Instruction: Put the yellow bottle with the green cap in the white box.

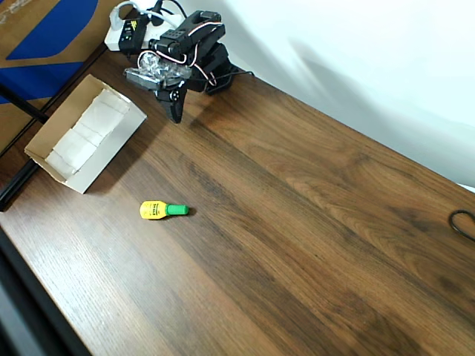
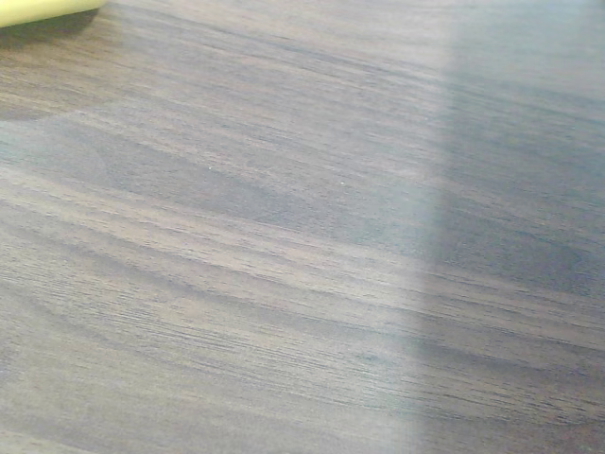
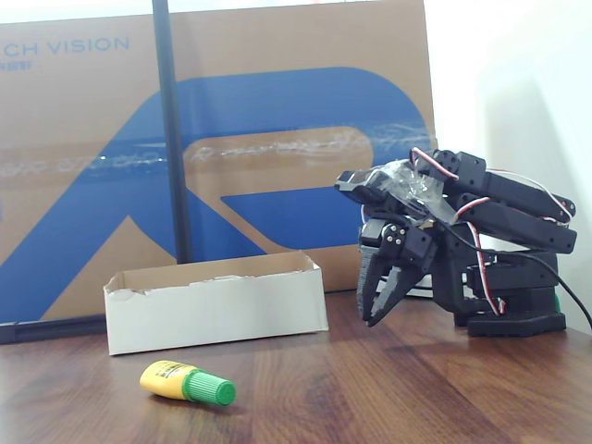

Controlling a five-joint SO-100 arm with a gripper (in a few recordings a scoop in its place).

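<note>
- Three views, read left to right.
- Overhead: white box [image 1: 84,134] at left edge of wooden table [image 1: 312,222], open top, white paper pads [image 1: 89,130] lining bottom.
- Blue-and-brown cardboard sheet [image 1: 44,30] behind box, upper left.
- Yellow bottle with green cap [image 1: 162,211] lying flat on bare table, near box's right side but apart from it, cap pointing right.
- Black arm folded at table's top, gripper [image 1: 175,111] just right of box's far corner, well apart from bottle.
- Fixed view: box [image 3: 215,301] left, bottle [image 3: 186,382] in front of it, gripper [image 3: 381,303] right, tips pointing down just above table.
- Fingers fully shut, holding nothing.
- Wrist view: wood grain, yellow sliver at top left corner, identity unclear.
</note>
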